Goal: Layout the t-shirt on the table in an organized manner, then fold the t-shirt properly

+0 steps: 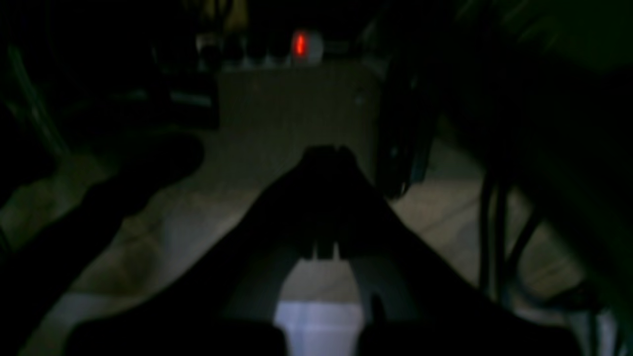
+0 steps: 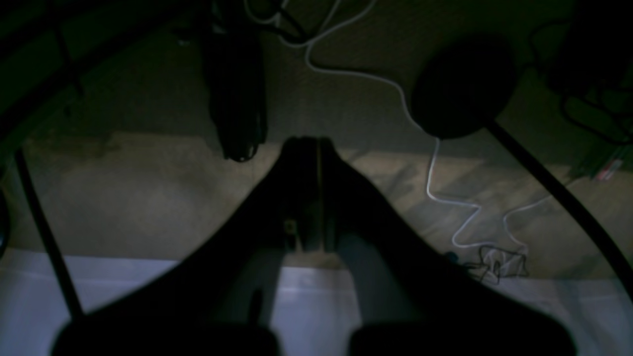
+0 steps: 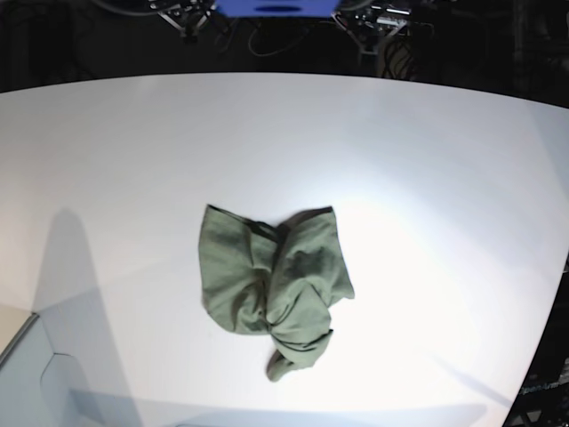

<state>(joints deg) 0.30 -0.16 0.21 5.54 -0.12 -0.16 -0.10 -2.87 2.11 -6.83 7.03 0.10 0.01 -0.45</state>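
**Mia:** Left hand [image 1: 329, 151] looks dark in its own camera. Its two fingers are pressed together at the tips, with nothing between them.

**Ben:** And the right hand [image 2: 309, 143]?

**Mia:** Same thing. Its fingers are pushed together too, and it holds nothing. Both hands stick out past an edge of the counter [image 2: 148, 282], over a brownish floor. I see only a pale strip of the counter under each hand.

**Ben:** Where is the t-shirt [image 3: 271, 285]?

**Mia:** It sits near the middle of the counter [image 3: 427, 160], a bit closer to the near edge than to the far edge. It is far from every corner.

**Ben:** Is it flat?

**Mia:** No. It is all bunched up and wrinkly. The top part spreads wide, and the bottom part twists into a small lump that points at the near edge. A dark bit shows at its top edge, but I cannot tell if that is the collar.

**Ben:** Can you see the hands from up high?

**Mia:** Yes, both show faintly at the very top of that view. The shirt lies all alone.

**Ben:** What else is there?

**Mia:** A white cable [image 2: 430, 173] wiggles across the floor by the right hand. A small red light [image 1: 299, 44] glows far off in the left hand's camera. A blue thing [image 3: 276, 7] sits past the far edge of the counter.
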